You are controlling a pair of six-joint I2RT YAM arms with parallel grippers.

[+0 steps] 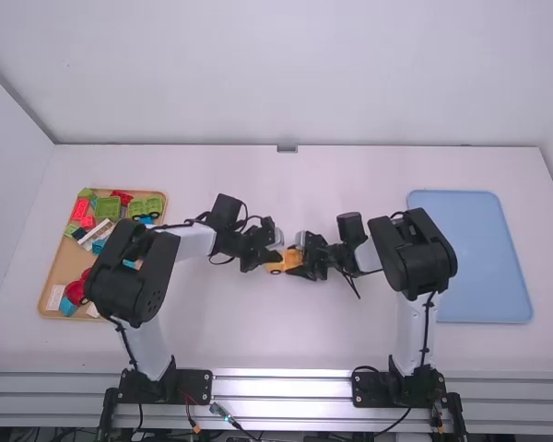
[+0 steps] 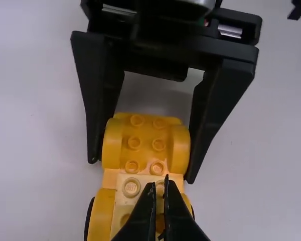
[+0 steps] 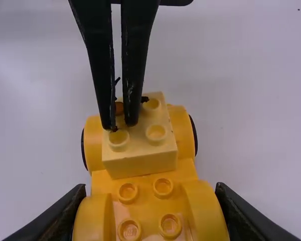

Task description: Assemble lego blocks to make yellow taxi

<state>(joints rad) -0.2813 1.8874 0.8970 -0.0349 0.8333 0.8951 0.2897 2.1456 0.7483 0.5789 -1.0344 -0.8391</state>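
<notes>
High view: the yellow car base (image 1: 274, 267) sits mid-counter (image 1: 286, 341). The right gripper (image 1: 298, 261) has its jaws parted to the base's width, clasping one end; the left gripper (image 1: 276, 259) has its jaws nearly together, tips at the pale yellow block (image 3: 140, 163) atop the other end.

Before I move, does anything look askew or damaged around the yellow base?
Small dark bits jut out at the tips of the left gripper, possibly frayed padding, unlike its otherwise smooth fingers. The pale yellow block looks square on the yellow base.
</notes>
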